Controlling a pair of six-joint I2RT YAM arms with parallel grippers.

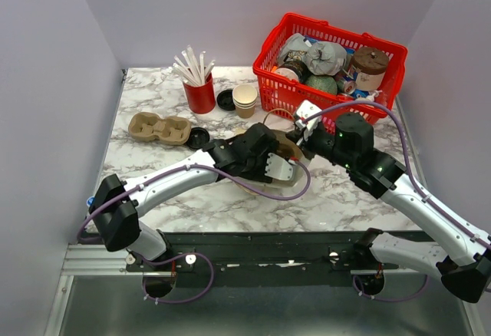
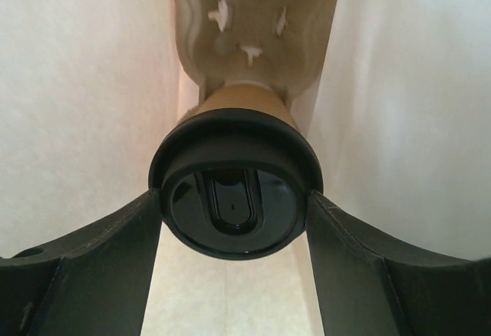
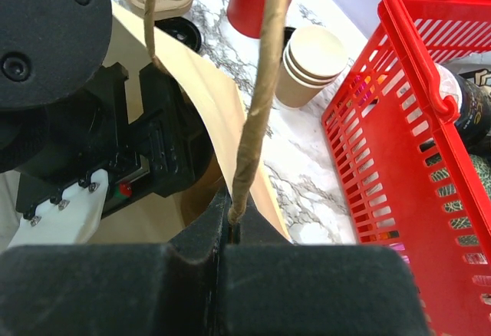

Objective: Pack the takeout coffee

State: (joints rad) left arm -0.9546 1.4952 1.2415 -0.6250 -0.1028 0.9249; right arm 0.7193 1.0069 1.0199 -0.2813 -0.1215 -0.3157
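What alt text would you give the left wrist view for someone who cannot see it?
A small brown kraft-paper cup capped with a black round lid sits clamped between the two dark fingers of the left tool. Pale paper bag walls surround it, and a beige pulp cup carrier lies beyond its base.

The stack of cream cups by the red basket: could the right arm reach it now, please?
Probably not yet: the right gripper is shut on the handle of the paper bag, though the stack stands close and unobstructed.
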